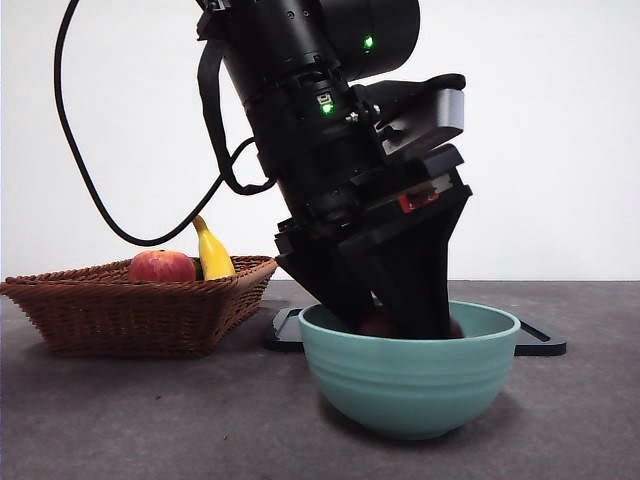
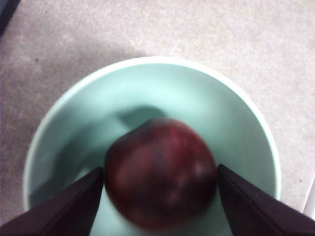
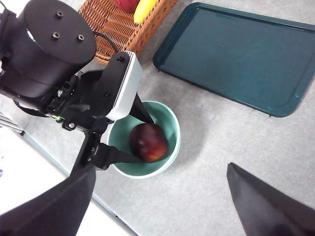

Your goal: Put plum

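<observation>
The plum point(image 2: 160, 172) is a dark maroon fruit, round and glossy, with a small pale sheen on its skin. It sits inside a pale green bowl point(image 1: 408, 375) on the grey bench point(image 1: 150, 410), and in the front view only its top shows just over the rim.

The left gripper point(image 2: 160, 184) reaches down into the bowl from above, the arm big and dark and tilted, its two black fingers point(image 2: 74, 201) standing one at each side of the plum and touching or very nearly touching its skin; whether they press it I cannot tell for sure, though they are opening.

The right gripper point(image 3: 157, 206) hangs high over the bench, well apart from the bowl, with its fingers spread wide and nothing between them.

Beside the bowl stands a woven basket point(image 1: 130, 310) holding a red apple point(image 1: 162, 266) and a yellow banana point(image 1: 213, 252). A dark teal tray point(image 3: 236, 54) lies flat on the bench behind the bowl
</observation>
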`<state>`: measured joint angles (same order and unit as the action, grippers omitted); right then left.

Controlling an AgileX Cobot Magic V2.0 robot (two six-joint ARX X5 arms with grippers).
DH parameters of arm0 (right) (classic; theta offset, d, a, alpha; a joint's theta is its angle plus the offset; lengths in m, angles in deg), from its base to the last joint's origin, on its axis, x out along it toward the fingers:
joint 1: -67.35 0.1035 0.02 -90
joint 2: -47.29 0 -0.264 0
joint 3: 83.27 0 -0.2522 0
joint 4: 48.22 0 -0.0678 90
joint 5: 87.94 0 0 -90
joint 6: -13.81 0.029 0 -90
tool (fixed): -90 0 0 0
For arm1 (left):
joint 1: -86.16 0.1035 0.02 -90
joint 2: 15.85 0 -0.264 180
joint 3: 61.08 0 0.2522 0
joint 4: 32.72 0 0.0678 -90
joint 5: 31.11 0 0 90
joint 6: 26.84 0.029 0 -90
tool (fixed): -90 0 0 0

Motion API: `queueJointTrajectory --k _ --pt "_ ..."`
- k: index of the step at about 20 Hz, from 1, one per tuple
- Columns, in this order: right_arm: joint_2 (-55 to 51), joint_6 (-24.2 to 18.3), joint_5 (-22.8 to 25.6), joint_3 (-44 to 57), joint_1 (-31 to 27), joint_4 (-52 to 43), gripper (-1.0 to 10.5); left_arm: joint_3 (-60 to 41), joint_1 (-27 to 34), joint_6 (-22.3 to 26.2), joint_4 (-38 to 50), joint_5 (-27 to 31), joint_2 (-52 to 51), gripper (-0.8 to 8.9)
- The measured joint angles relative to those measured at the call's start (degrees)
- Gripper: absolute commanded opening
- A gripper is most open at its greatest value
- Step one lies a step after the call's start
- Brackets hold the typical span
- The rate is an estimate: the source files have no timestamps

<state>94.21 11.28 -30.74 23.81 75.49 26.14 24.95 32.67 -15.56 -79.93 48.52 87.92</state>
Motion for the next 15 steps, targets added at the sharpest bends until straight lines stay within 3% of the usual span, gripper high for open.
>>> queueJointTrajectory --k 9,15 --pt "0.00 0.00 0.00 0.00 0.00 0.00 4.3 0.00 0.00 -0.20 -0.20 0.00 -0.61 3.76" --pt "0.00 0.00 0.00 0.00 0.00 -0.02 4.3 1.51 2.89 -2.03 -0.11 -0.02 -12.04 3.76"
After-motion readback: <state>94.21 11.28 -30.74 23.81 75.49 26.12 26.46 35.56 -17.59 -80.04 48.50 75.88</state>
